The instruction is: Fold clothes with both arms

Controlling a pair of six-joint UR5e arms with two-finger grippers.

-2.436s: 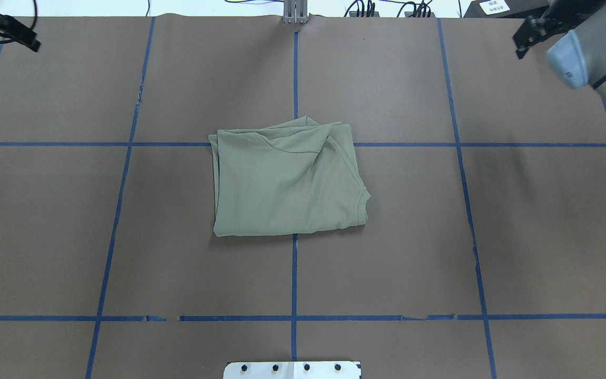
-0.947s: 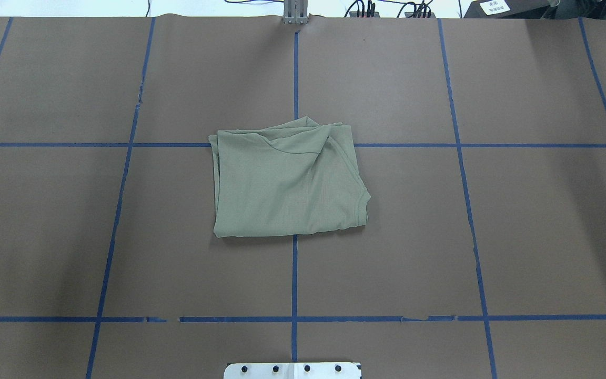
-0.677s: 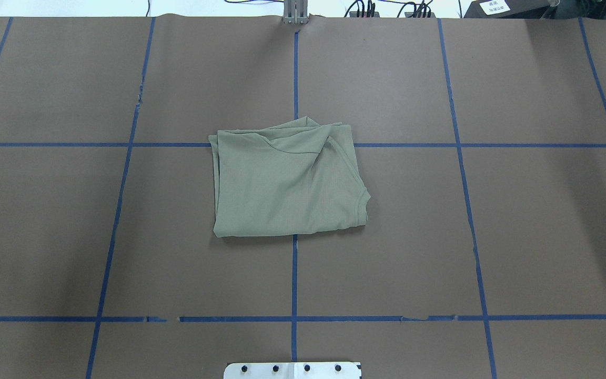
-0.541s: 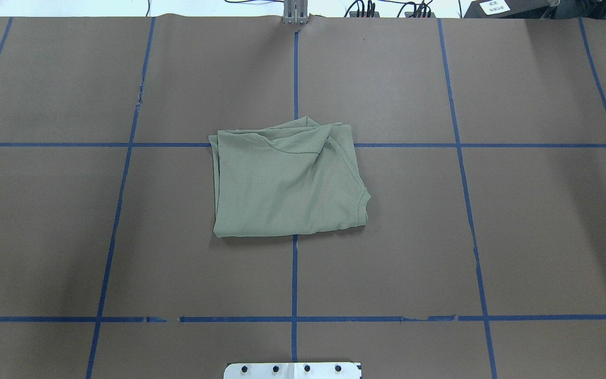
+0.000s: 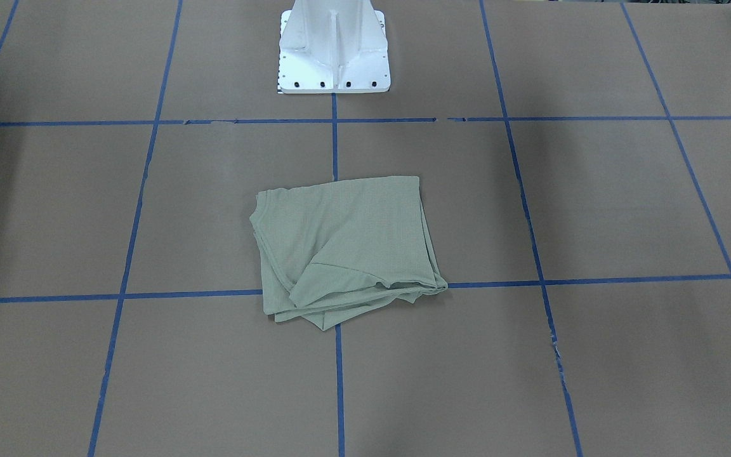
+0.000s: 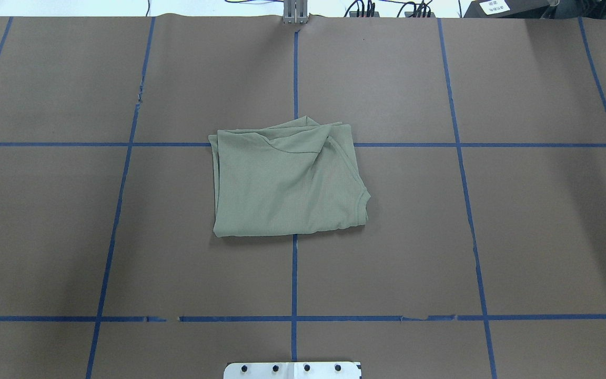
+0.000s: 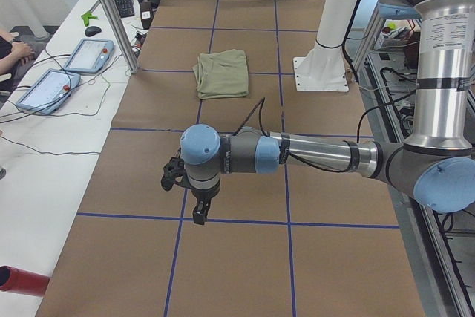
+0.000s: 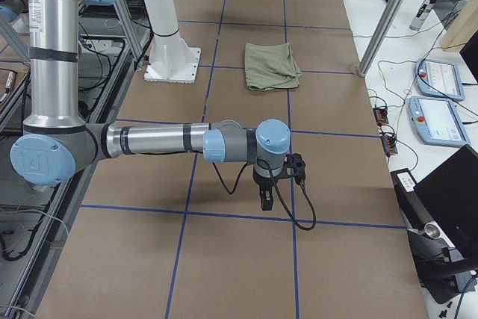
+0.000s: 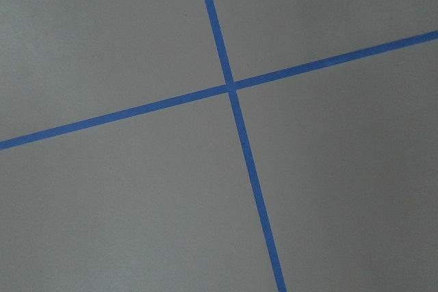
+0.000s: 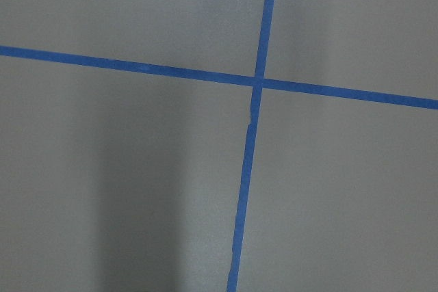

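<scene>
The brown paper worktop (image 6: 545, 237) has blue tape lines (image 6: 294, 273). At its left end hangs the silver-and-grey left arm (image 7: 319, 155). The folded pale green knit shirt (image 6: 287, 184) lies in the middle. At the right end hangs the silver-and-grey right arm (image 8: 149, 140). I cannot tell if either arm's jaws are spread.

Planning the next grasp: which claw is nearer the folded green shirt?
Neither, clearly. The left claw hangs above a tape cross far out to the robot's left of the shirt. The right claw mirrors it, far out to the right.
</scene>
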